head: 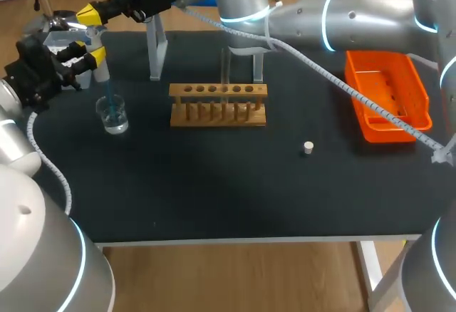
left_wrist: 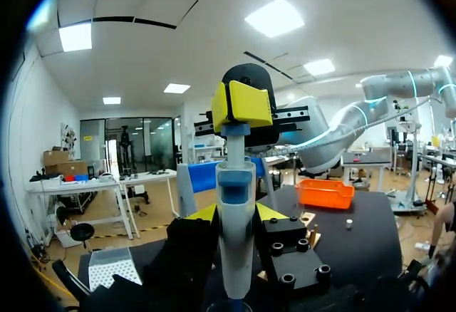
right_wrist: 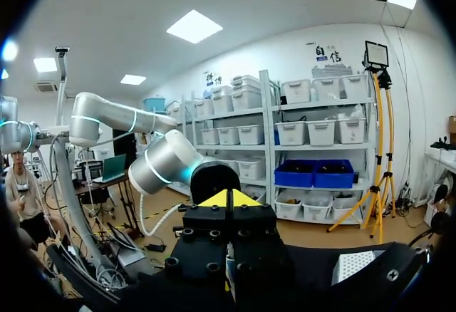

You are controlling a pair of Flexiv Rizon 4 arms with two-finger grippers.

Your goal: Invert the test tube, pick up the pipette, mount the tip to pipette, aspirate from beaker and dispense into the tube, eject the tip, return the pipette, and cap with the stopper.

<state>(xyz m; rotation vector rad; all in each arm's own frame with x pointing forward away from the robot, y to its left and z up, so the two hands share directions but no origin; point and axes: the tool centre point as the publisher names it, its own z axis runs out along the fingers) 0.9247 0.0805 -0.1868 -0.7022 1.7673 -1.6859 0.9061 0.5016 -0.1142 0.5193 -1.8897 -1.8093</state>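
Head view: left claw (head: 93, 56) clamps pipette (head: 102, 77) over beaker (head: 112, 115) near the table (head: 214, 198) edge; right claw (head: 89, 14), fingers together, atop it.

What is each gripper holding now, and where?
Left gripper holds the pipette by its body, upright over the beaker. Right gripper holds nothing; its shut tips rest atop the plunger.

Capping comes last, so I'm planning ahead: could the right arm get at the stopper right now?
Probably yes, once freed: the stopper lies alone on the table, with nothing over it. But the right tool is across the table, atop the pipette.
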